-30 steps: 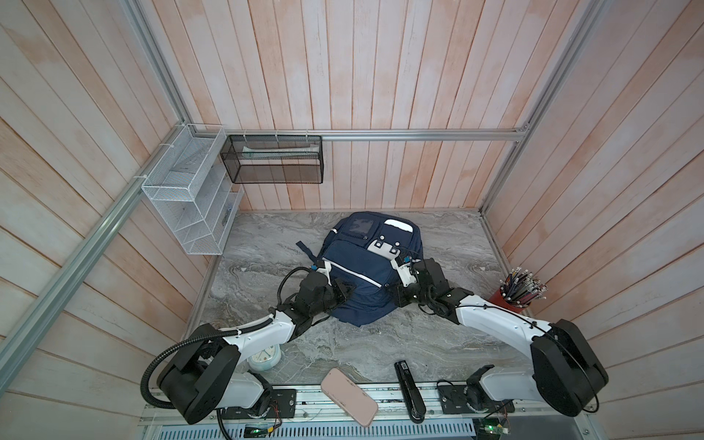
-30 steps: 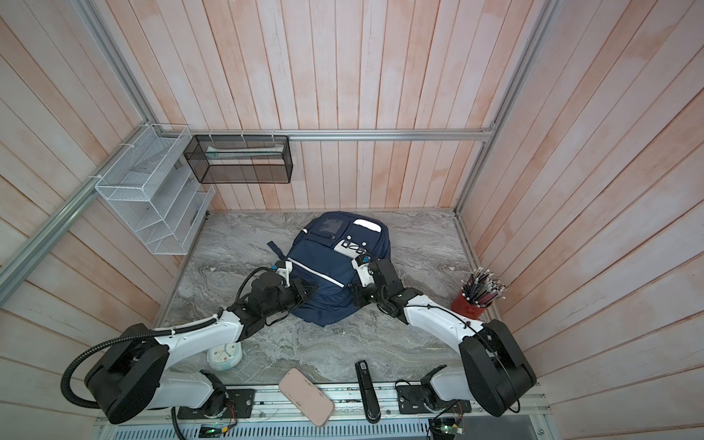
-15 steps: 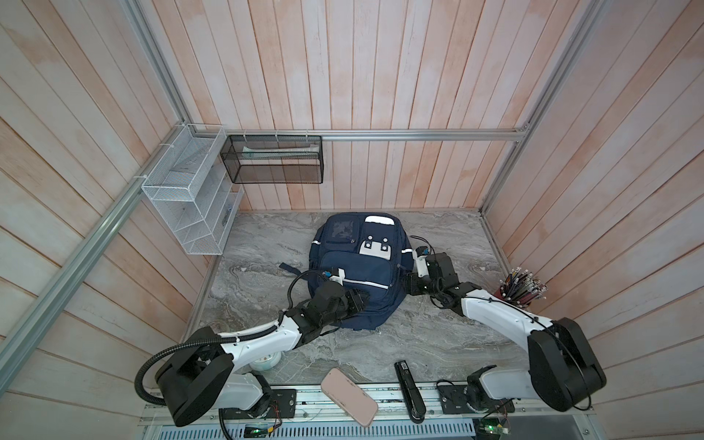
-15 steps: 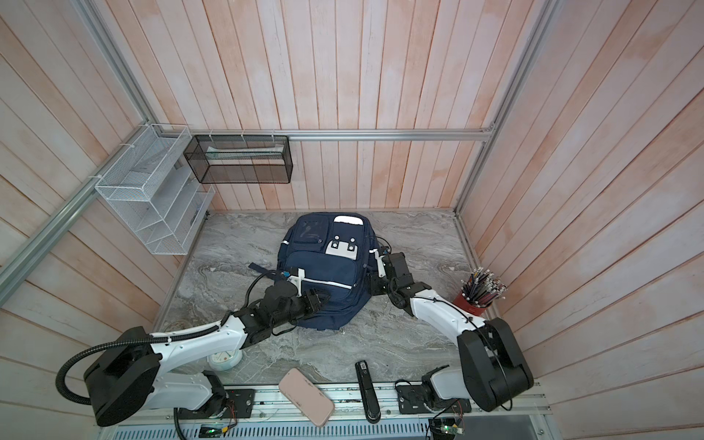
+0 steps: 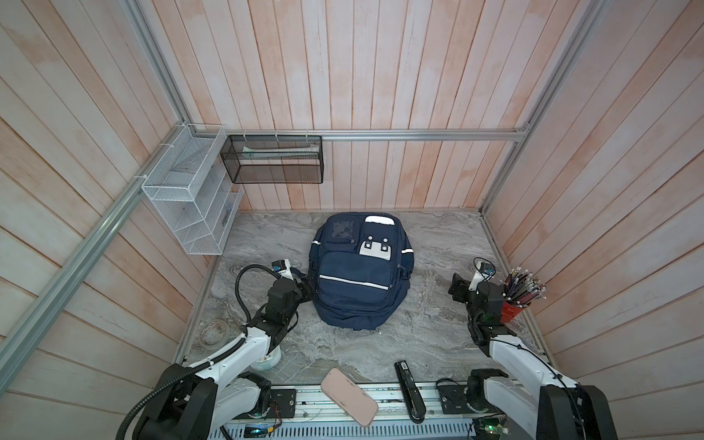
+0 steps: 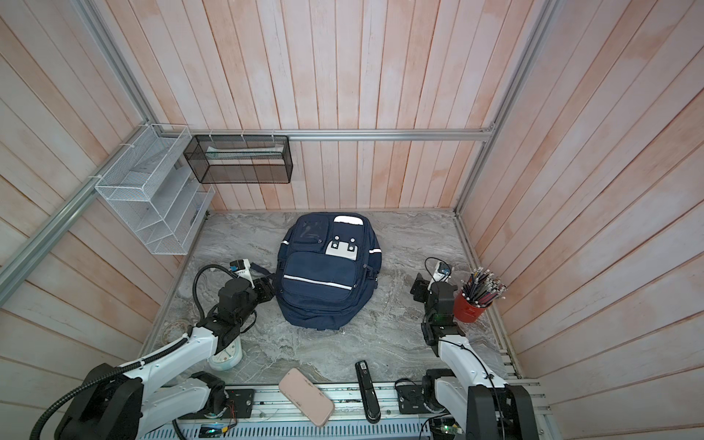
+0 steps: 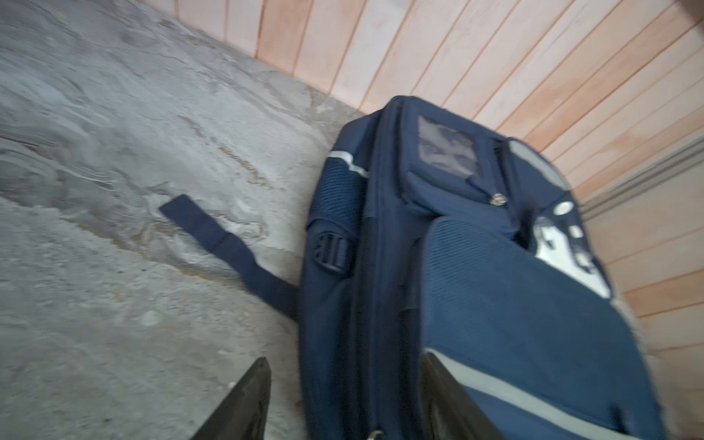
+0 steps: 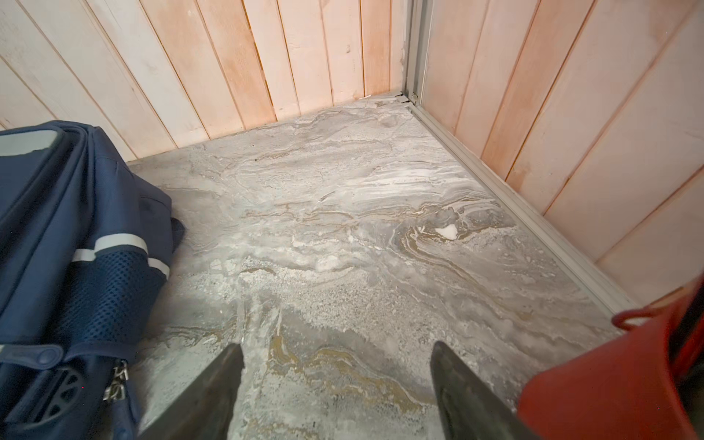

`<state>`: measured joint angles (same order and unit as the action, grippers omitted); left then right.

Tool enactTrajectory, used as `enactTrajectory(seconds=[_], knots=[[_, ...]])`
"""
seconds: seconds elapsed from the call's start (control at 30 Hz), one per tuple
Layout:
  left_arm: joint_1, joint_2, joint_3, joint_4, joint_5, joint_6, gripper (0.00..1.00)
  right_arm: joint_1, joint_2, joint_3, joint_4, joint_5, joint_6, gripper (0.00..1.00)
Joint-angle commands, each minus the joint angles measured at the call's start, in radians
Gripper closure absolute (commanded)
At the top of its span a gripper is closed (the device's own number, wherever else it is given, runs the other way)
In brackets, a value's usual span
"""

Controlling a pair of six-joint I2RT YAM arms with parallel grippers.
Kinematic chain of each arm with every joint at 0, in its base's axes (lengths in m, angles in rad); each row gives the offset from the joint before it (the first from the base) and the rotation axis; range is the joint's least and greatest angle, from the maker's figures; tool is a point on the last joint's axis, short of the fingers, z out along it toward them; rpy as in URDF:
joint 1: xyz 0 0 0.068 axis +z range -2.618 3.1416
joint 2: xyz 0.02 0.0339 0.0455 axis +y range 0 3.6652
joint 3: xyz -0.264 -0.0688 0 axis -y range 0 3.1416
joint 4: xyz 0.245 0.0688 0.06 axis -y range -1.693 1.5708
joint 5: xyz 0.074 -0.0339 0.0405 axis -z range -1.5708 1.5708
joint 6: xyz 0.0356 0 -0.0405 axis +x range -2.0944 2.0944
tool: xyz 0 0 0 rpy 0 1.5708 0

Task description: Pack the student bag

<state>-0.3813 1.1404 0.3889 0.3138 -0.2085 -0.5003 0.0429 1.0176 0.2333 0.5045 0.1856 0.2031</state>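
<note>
The student bag [image 5: 360, 274] [image 6: 327, 270], navy with white stripes and studded white patches, lies flat on its back in the middle of the marble floor. My left gripper [image 5: 303, 291] [image 6: 267, 292] is open at the bag's left side. In the left wrist view its fingers straddle the bag's side edge [image 7: 344, 360] without closing on it, and a loose strap [image 7: 228, 244] trails on the floor. My right gripper [image 5: 456, 290] [image 6: 417, 291] [image 8: 337, 344] is open over bare floor, well right of the bag [image 8: 76, 228].
A red cup of pencils [image 5: 514, 308] [image 8: 609, 381] stands right beside the right wrist. A pink case [image 5: 348, 396] and a black stapler [image 5: 409, 392] lie at the front edge. A white clock [image 6: 224, 358] sits under the left arm. A white wire rack [image 5: 190, 205] and a black mesh basket [image 5: 276, 160] hang on the walls.
Both grippers were shut on the bag's sides and have opened and let go. The bag lies flat. The right arm has drawn away to the right, the left one to the left.
</note>
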Motion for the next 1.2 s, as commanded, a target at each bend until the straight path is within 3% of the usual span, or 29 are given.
enactTrajectory(seconds=[0.0,0.1,0.2,0.37,0.5,0.6,0.73,0.77,0.87,0.93,1.03,1.1,1.17], knots=[[0.080,0.035,0.025,0.093,-0.056,0.141,0.36,-0.004,0.060,-0.018,0.183,0.030,-0.083,0.22],[0.114,0.083,0.050,0.121,-0.042,0.133,0.38,-0.003,0.177,-0.015,0.271,0.056,-0.112,0.22],[0.116,0.106,0.094,0.066,-0.049,0.143,0.39,-0.002,0.203,0.029,0.233,0.028,-0.160,0.22],[0.112,0.085,0.133,-0.029,-0.173,0.281,0.39,-0.012,0.247,0.048,0.252,0.065,-0.189,0.22],[0.149,0.057,0.103,0.007,-0.148,0.355,0.40,-0.013,0.253,0.101,0.097,0.058,-0.183,0.23],[0.179,0.061,0.066,0.001,-0.187,0.402,0.37,-0.011,0.225,0.071,0.130,0.060,-0.206,0.23],[0.296,0.101,-0.099,0.340,-0.044,0.417,0.39,-0.015,0.176,-0.040,0.371,0.049,-0.190,0.20],[0.312,0.090,-0.092,0.326,-0.008,0.431,0.40,-0.014,0.172,-0.052,0.401,0.016,-0.205,0.20],[0.328,0.090,-0.170,0.535,0.001,0.524,0.38,-0.015,0.204,-0.100,0.576,-0.035,-0.279,0.19],[0.350,0.111,-0.172,0.571,-0.010,0.550,0.36,-0.024,0.253,-0.118,0.694,-0.025,-0.267,0.18],[0.433,0.158,-0.118,0.530,0.098,0.501,0.35,-0.033,0.289,-0.039,0.585,-0.096,-0.233,0.18],[0.457,0.194,-0.123,0.608,0.161,0.498,0.35,-0.030,0.336,-0.059,0.687,-0.160,-0.235,0.20],[0.459,0.212,-0.082,0.545,0.149,0.511,0.35,-0.026,0.409,-0.054,0.739,-0.148,-0.248,0.20]])
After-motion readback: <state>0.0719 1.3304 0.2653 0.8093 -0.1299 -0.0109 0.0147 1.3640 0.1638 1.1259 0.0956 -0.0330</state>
